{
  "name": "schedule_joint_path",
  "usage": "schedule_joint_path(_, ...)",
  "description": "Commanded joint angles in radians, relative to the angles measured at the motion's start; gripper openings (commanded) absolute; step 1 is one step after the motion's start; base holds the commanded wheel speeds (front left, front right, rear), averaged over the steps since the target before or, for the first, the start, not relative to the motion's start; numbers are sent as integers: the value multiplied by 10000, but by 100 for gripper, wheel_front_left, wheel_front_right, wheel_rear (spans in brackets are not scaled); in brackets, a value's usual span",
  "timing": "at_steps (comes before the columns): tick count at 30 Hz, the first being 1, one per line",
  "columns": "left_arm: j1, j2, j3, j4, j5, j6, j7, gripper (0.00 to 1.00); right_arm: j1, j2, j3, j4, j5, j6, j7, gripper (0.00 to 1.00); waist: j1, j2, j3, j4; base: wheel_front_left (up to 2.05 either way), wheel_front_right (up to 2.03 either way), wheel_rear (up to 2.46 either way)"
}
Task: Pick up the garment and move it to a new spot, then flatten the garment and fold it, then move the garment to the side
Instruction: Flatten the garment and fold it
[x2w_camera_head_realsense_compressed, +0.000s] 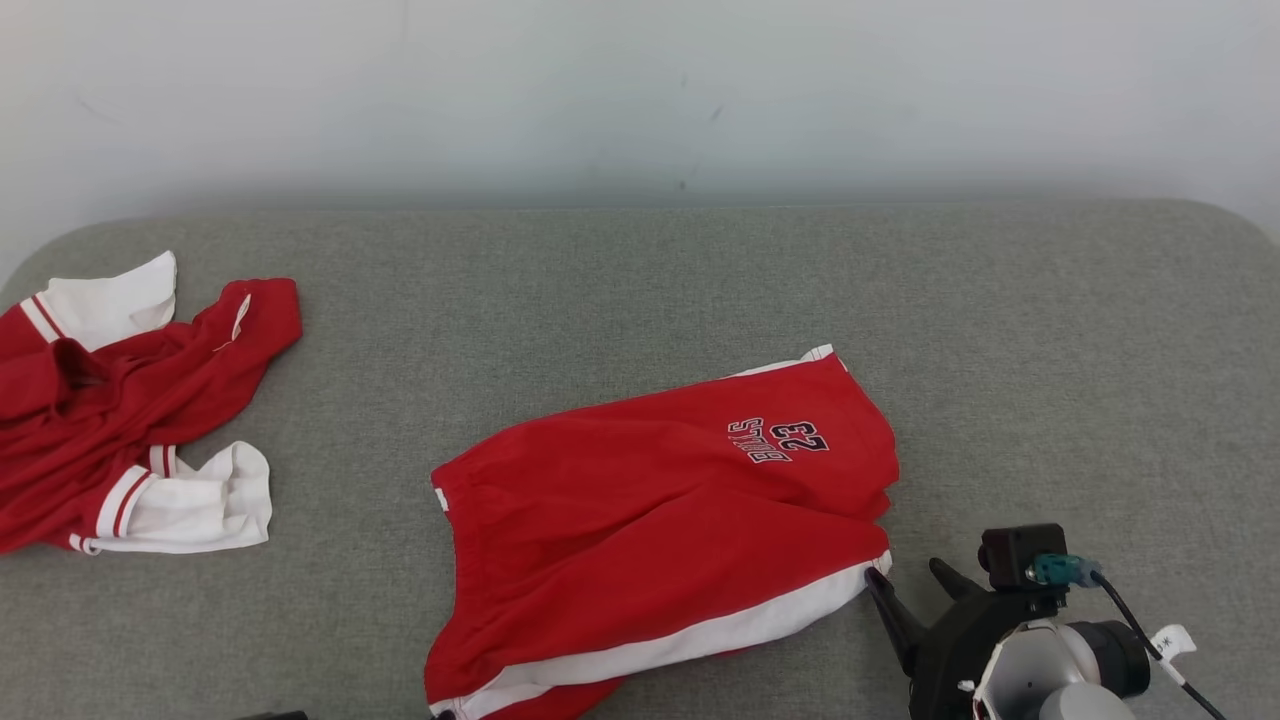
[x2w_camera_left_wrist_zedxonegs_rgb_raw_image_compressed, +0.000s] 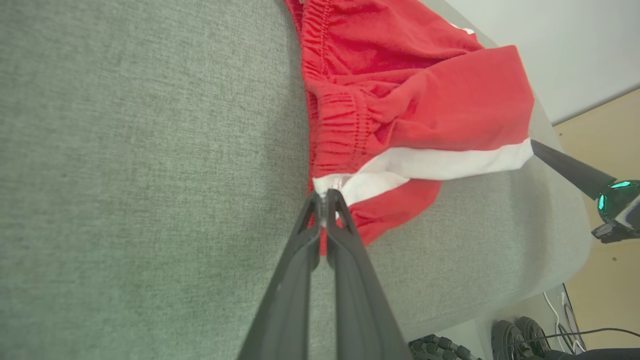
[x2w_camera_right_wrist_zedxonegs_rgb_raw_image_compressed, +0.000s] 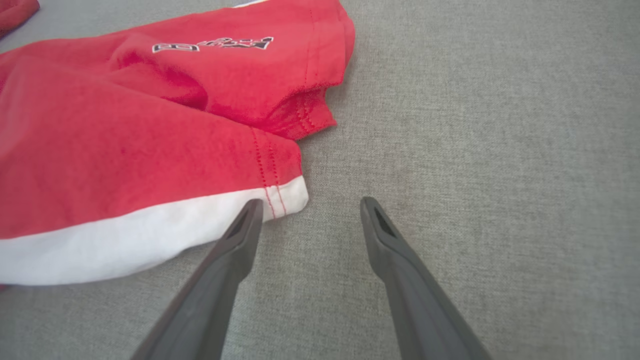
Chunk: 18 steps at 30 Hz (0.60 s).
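Observation:
The garment (x2w_camera_head_realsense_compressed: 640, 520) is a pair of red shorts with a white side stripe and a "BULLS 23" print, lying folded in the middle of the grey cushion. My left gripper (x2w_camera_left_wrist_zedxonegs_rgb_raw_image_compressed: 325, 197) is shut on the white waistband corner of the shorts (x2w_camera_left_wrist_zedxonegs_rgb_raw_image_compressed: 400, 110) at the near-left end. My right gripper (x2w_camera_head_realsense_compressed: 908, 575) stands open at the hem corner on the near-right; in the right wrist view its left finger touches the white stripe corner (x2w_camera_right_wrist_zedxonegs_rgb_raw_image_compressed: 280, 200) and the gripper (x2w_camera_right_wrist_zedxonegs_rgb_raw_image_compressed: 310, 202) holds nothing.
A second red-and-white garment (x2w_camera_head_realsense_compressed: 120, 410) lies crumpled at the far left of the cushion (x2w_camera_head_realsense_compressed: 1050, 350). A pale wall rises behind. The cushion's near edge and the floor (x2w_camera_left_wrist_zedxonegs_rgb_raw_image_compressed: 610, 280) with dark shoes and cables show in the left wrist view.

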Motion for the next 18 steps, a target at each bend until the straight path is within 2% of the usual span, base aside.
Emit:
schedule_joint_path(1, -172, -47, -40, 21, 89, -56, -14, 0, -208, -10, 72, 116, 9, -19, 152, 100, -1, 0, 24, 54, 0, 0, 0)
schedule_joint_path(7, -231, -94, -107, 55, 89, -95, 0, 0, -563, 58, 174, 562, -23, -19, 728, 100, -1, 0, -2, 192, 0, 0, 0)
schedule_joint_path(8, -225, -99, -116, 56, 73, -104, -6, 0, -577, 79, 165, 615, -20, -19, 803, 76, -1, 0, -8, 207, 0, 0, 0)
schedule_joint_path(9, -219, -96, -115, 55, 64, -109, -16, 0, -573, 94, 170, 643, -24, -19, 830, 65, -1, 0, -10, 219, 0, 0, 0)
schedule_joint_path(10, -212, -99, -113, 54, 54, -114, -31, 0, -588, 98, 176, 667, -24, -19, 854, 46, -1, 0, -14, 231, 0, 0, 0)
schedule_joint_path(15, -156, -102, -79, 48, 5, -106, -105, 0, -613, 51, 208, 694, 35, -19, 892, 40, -1, 0, -27, 246, 0, 0, 0)
schedule_joint_path(17, -150, -97, -74, 58, -2, -98, -118, 0, -642, 16, 208, 728, 28, -19, 896, 44, -1, 0, -29, 232, 0, 0, 0)
schedule_joint_path(18, -148, -96, -71, 60, -5, -91, -112, 0, -676, 4, 197, 739, 1, -19, 873, 50, -1, 0, -28, 222, 0, 0, 0)
